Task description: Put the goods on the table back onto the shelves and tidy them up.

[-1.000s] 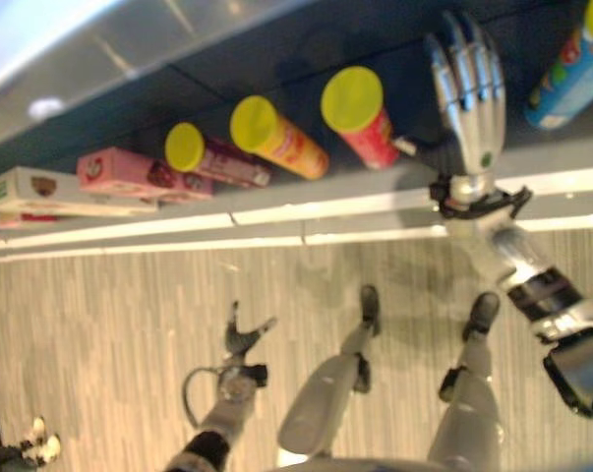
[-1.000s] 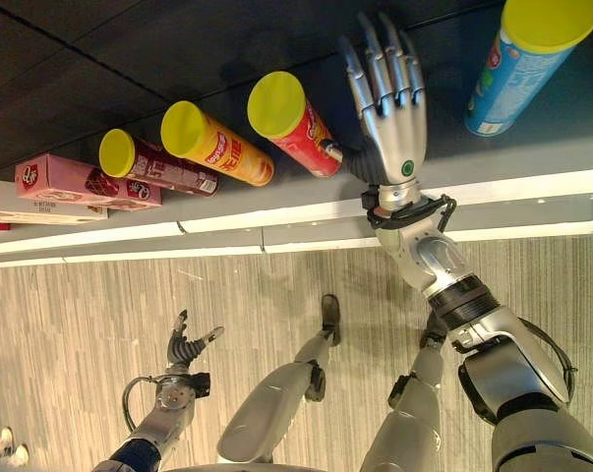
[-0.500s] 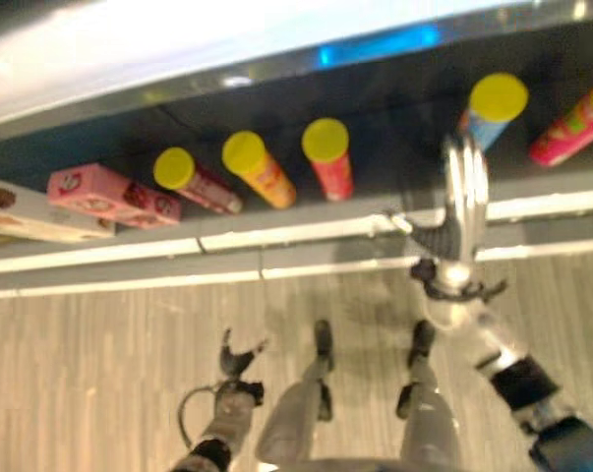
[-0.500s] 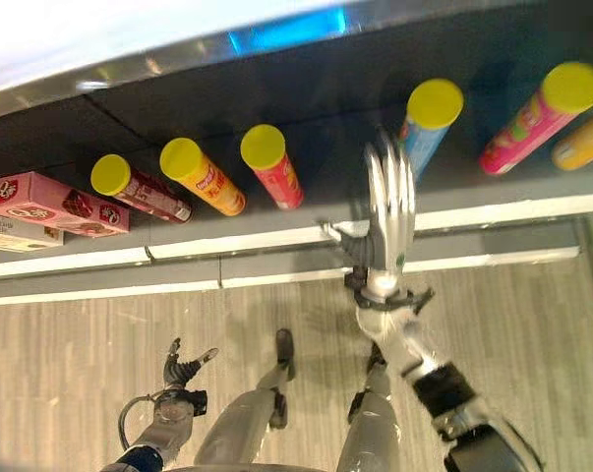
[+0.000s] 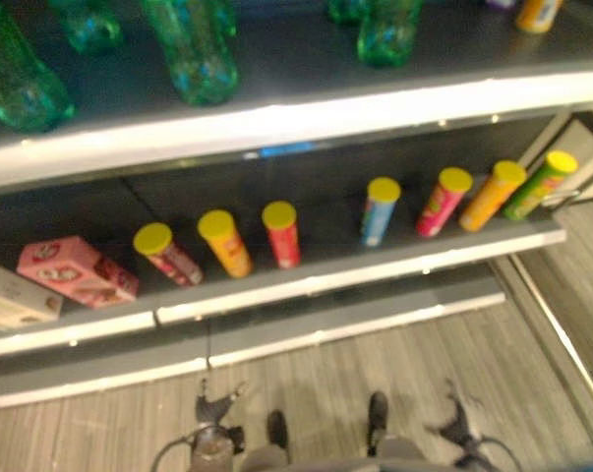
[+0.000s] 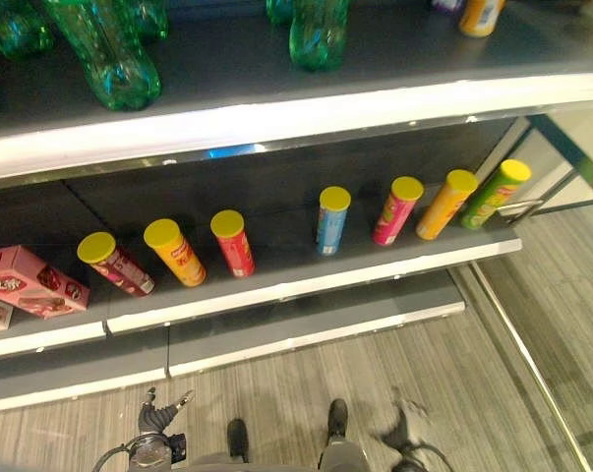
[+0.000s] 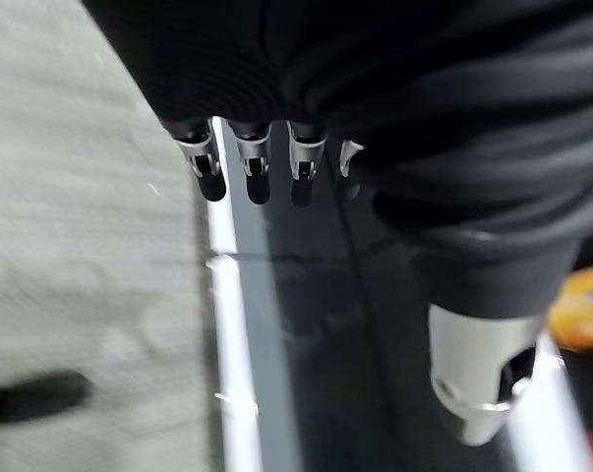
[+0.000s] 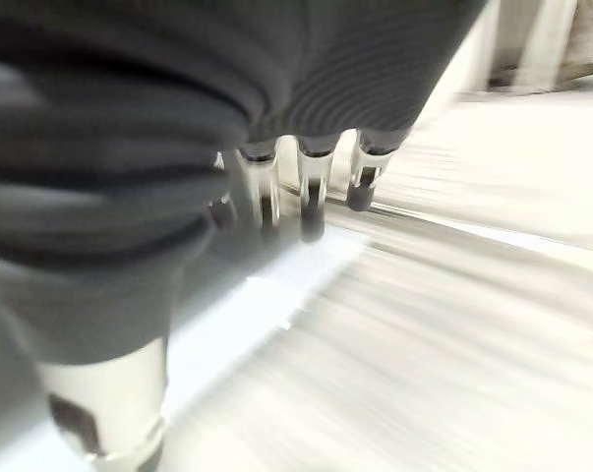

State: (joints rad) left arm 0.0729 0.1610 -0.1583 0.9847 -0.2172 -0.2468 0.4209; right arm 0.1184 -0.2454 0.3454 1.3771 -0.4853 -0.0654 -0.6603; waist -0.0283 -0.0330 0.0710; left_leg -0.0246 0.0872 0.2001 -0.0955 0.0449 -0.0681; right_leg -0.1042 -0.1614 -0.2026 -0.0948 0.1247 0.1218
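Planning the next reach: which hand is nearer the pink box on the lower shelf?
Left. The left hand hangs low over the floor, below and right of the pink box; the right hand hangs far off to the right.

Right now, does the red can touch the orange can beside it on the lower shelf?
Apart. The right eye view shows dark shelf between the red can and the orange can.

Glossy green plastic bottles [image 6: 104,59]; matt dark shelves [image 6: 276,265].
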